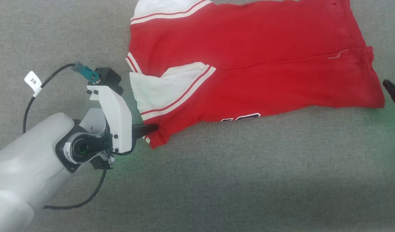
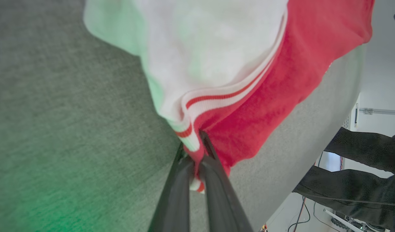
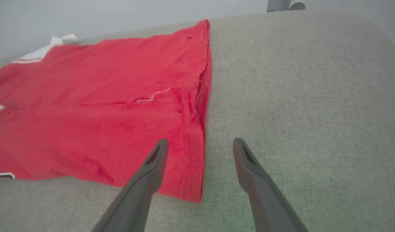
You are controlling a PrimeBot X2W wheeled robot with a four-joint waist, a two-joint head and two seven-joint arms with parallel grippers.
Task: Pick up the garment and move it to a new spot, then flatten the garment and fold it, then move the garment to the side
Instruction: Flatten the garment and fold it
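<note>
the fingers [image 2: 216,187] of the left gripper [image 2: 197,151] are pressed close together on a corner of the garment [image 2: 265,96], with a fold of its striped trim [image 2: 189,133] squeezed between them and a bit of red-and-white edge poking out below the pinch. in the head view the left gripper [image 1: 149,128] reaches in from the lower left and meets the garment [image 1: 249,64] at its near left corner, just under the white sleeve part [image 1: 158,90]. the garment lies spread over the grey tabletop [image 1: 216,180], across the upper middle of that view, mostly red, with one layer folded over another along a crease that runs left to right. a strip of dark, white-outlined lettering [image 1: 240,117] peeks out at its near edge, and a small white-stitched tear [image 1: 337,54] shows toward its right end. the right gripper [image 3: 200,145] has its fingers [image 3: 152,167] spread wide, straddling the garment's [image 3: 104,112] right edge: one finger over the red cloth, the other over bare tabletop [image 3: 297,96]. whether they touch the cloth i cannot tell. in the head view one dark tip of the right gripper [image 1: 393,93] shows at the right border, just beside the garment's corner. a black cable [image 1: 30,106] with a white label [image 1: 33,80] loops beside the left arm, and a green glow tints the tabletop [image 2: 55,112] near the fingers.
</note>
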